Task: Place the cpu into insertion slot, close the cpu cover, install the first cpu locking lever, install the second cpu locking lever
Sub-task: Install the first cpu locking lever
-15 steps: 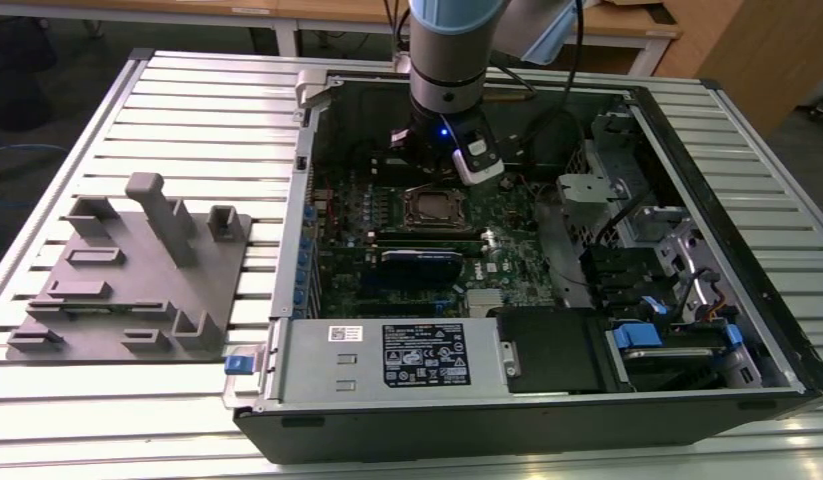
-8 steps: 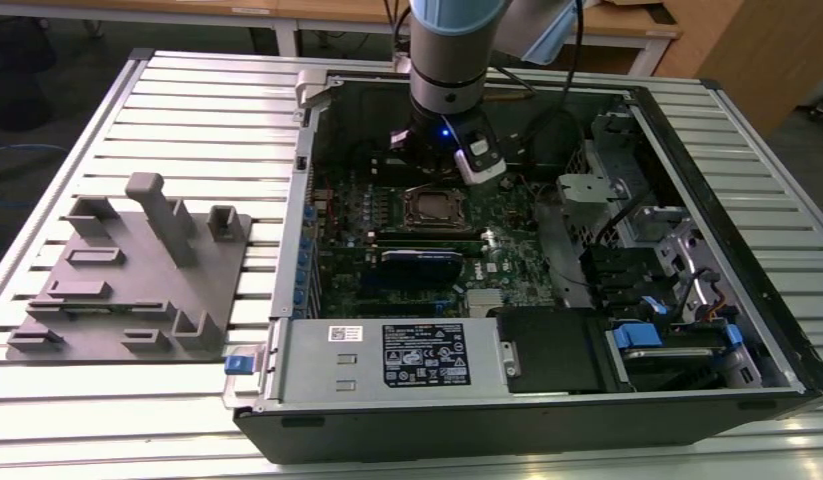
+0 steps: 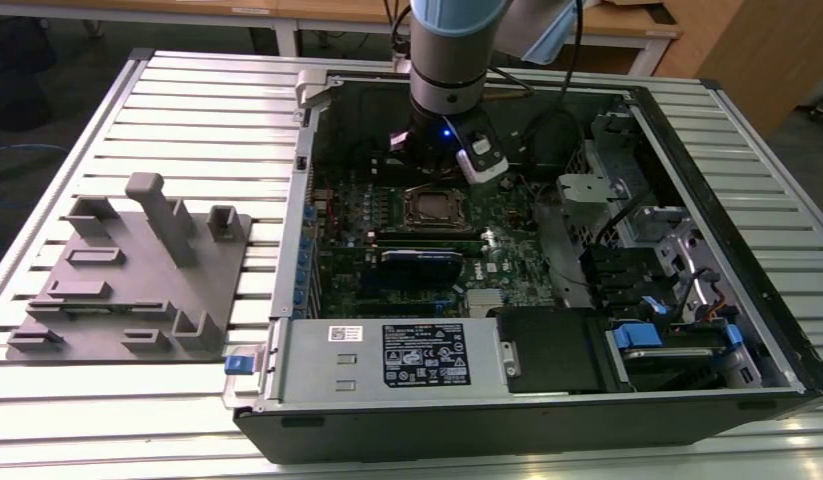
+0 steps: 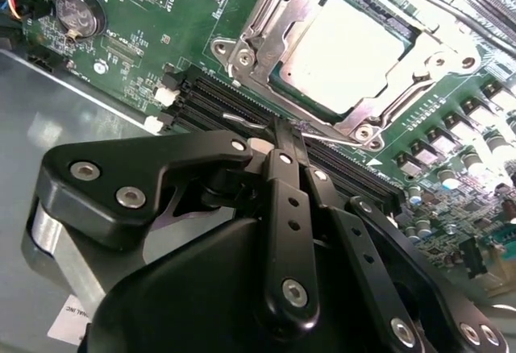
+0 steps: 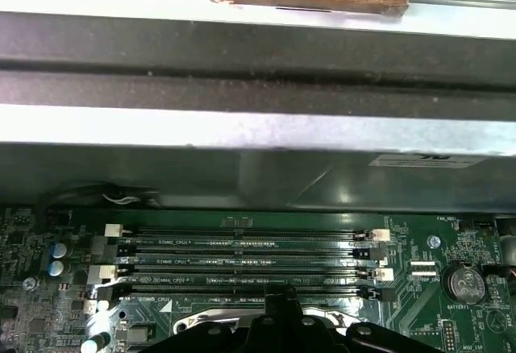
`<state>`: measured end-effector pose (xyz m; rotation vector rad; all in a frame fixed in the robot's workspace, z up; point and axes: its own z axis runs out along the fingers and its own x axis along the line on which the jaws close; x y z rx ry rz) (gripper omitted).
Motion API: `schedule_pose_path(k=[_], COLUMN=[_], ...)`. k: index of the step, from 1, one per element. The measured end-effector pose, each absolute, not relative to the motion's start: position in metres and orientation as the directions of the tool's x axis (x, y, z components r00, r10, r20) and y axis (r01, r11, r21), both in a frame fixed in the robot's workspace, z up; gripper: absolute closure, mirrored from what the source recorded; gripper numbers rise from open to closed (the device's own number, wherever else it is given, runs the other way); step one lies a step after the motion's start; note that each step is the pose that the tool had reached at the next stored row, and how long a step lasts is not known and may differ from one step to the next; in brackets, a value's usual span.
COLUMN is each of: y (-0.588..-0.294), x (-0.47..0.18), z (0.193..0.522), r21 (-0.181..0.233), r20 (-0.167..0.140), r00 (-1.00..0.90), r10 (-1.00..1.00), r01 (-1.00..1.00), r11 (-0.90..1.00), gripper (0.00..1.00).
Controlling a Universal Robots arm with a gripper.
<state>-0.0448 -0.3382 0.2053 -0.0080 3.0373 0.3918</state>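
Second wrist view: pincer [image 4: 282, 139] fingers are drawn together, tips at a wire locking lever [image 4: 239, 118]; they do not grip it. Just beyond the tips, the cpu [image 4: 347, 51] sits in the insertion slot [image 3: 435, 208] under the closed cpu cover [image 4: 256, 35]. First wrist view adds memory slots [image 5: 242, 244] ahead of the pincer.

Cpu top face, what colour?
The cpu is pale silver-grey, best seen in the second wrist view.

cpu [image 4: 343, 51] in insertion slot [image 4: 235, 51], apparently under cover [image 4: 397, 83]
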Motion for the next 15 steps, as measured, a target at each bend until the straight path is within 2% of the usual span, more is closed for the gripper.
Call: schedule_pose_path(k=[3, 15], y=[-0.3382, -0.3382], x=[-0.0449, -0.0455], z=[0.2045, 0.201], r21=[0.256, 0.259], r20=[-0.089, -0.179], r00=[-0.996, -0.984], r10=[0.005, -0.016], r01=[-0.018, -0.062], r11=[0.967, 0.964], gripper=[0.89, 0.89])
